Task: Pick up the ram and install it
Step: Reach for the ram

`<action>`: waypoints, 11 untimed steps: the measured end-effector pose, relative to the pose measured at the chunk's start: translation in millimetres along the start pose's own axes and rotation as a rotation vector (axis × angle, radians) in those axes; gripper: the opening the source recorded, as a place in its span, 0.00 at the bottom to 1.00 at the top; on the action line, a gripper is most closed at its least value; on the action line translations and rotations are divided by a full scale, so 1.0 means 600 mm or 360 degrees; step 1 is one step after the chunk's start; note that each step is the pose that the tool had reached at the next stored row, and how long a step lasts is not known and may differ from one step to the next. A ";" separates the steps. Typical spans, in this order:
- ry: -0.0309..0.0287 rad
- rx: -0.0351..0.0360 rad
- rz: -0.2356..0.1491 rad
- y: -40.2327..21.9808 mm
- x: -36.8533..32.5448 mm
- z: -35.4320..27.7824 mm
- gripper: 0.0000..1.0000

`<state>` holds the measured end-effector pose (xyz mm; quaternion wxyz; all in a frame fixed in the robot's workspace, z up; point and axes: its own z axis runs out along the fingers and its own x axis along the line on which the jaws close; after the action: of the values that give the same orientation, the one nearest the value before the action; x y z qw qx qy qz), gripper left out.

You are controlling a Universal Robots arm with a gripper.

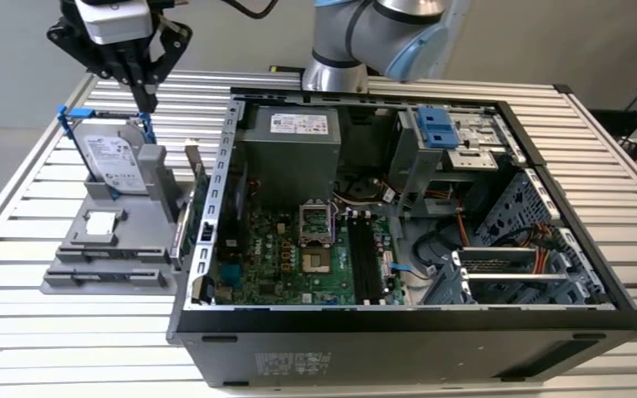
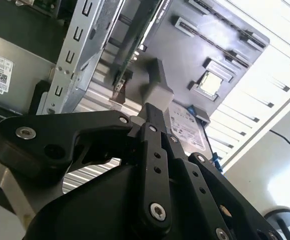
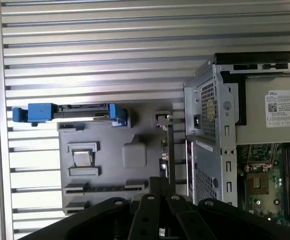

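My gripper (image 1: 145, 103) is closed and holds nothing. Just under my jaws stands the hard drive (image 1: 114, 159). Farther off, the ram (image 3: 104, 188) seems to lie in a slot of the grey holder (image 1: 130, 224). Farthest is the computer case (image 1: 407, 340).

black end effector (image 1: 145, 101), just beneath it a silver hard drive (image 1: 110, 162) in a blue frame (image 1: 64, 124), grey holder (image 1: 109, 257) under that, pale silvery ribbed worktop (image 1: 31, 348) all around, well off to its side a green motherboard (image 1: 285, 257) inside a black case (image 1: 407, 340)

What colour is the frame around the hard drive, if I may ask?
Blue frame, clearest in the exterior view, around the hard drive.
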<state>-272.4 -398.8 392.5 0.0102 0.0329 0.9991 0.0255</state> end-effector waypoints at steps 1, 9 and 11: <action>0.00000 0.0000 0.0000 0.000 0.005 0.000 0.00; 0.00003 -0.0001 -0.0006 -0.003 0.046 -0.001 0.00; 0.00006 -0.0001 -0.0011 -0.004 0.055 -0.001 0.00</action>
<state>-305.2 -398.8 392.5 0.0101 0.0295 0.9992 0.0257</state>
